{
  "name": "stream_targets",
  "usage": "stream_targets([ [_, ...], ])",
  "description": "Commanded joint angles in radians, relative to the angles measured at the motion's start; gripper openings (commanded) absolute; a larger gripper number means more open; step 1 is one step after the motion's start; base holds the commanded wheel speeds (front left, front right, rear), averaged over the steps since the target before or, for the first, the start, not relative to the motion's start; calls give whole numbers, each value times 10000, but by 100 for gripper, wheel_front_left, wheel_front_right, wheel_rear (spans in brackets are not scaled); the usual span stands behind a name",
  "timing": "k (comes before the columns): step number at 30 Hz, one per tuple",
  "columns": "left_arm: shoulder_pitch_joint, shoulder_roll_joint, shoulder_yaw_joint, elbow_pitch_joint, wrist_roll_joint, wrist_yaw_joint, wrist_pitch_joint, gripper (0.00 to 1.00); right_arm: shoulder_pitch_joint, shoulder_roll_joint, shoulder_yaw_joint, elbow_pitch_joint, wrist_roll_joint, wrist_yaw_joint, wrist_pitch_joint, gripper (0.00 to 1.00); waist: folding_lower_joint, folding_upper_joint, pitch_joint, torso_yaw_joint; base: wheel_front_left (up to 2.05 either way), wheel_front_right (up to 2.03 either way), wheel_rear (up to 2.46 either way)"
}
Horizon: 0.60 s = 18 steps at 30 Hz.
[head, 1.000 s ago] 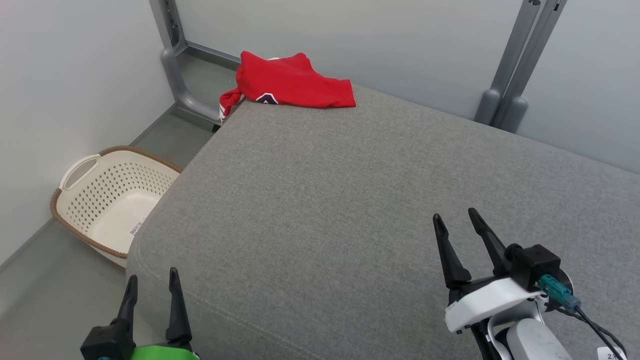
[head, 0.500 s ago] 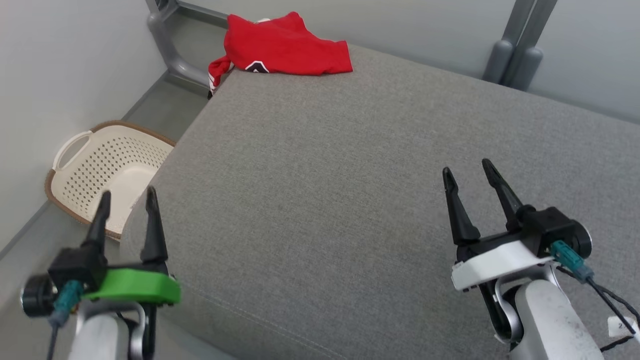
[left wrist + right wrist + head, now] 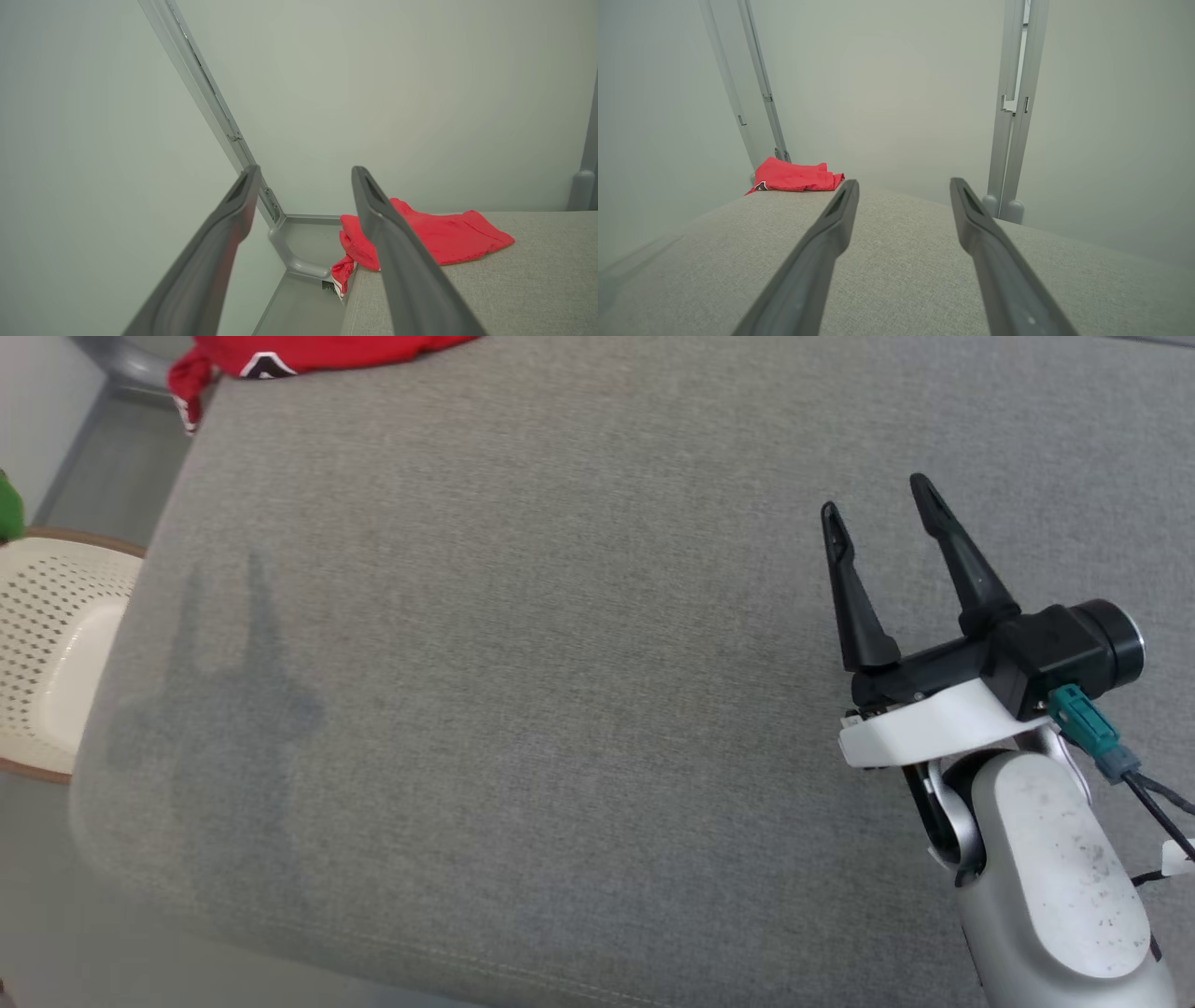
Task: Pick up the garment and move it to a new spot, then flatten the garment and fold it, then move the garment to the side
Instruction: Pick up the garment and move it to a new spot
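My dark, two-fingered right gripper, on its white mount at the end of a pale grey forearm, hangs over the right side of the grey fabric cushion. Its jaws are spread wide with nothing between them. My left gripper is just as wide and empty. It is raised near the cushion's left edge and points toward the far left corner.

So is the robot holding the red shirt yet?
No, nothing is held. The left end effector and right end effector are open and empty; the shirt lies on the far corner of the cushion.

Grey fabric cushion w/ pale walls, grey floor & metal posts.
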Motion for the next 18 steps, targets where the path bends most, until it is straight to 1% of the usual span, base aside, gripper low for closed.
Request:
stream_targets([
  [1, -453, 68, 7, 320, -125, -57, 226, 100, -214, -84, -67, -167, -153, -3, 27, 100, -2, 0, 1686, -1740, 0, 0, 0],
  [4, -1443, 348, 39, 1083, -368, -172, 713, 100, -343, -95, -144, -532, -351, -3, 88, 100, -2, 0, 2125, -2200, 0, 0, 0],
  [10, -2702, 534, -177, 2401, -1051, -376, 1945, 100, -250, -108, -287, -1288, -570, -3, 222, 100, -2, 0, 2713, -2829, 0, 0, 0],
  [13, -3064, 644, -261, 2954, -1340, -424, 2442, 100, -95, -160, -266, -1667, -625, -3, 318, 100, -2, 0, 2896, -3057, 0, 0, 0],
  [18, -3364, 801, -358, 3717, -1691, -443, 2909, 100, 167, -273, -112, -2341, -742, -3, 548, 100, -2, 0, 3079, -3325, 0, 0, 0],
])
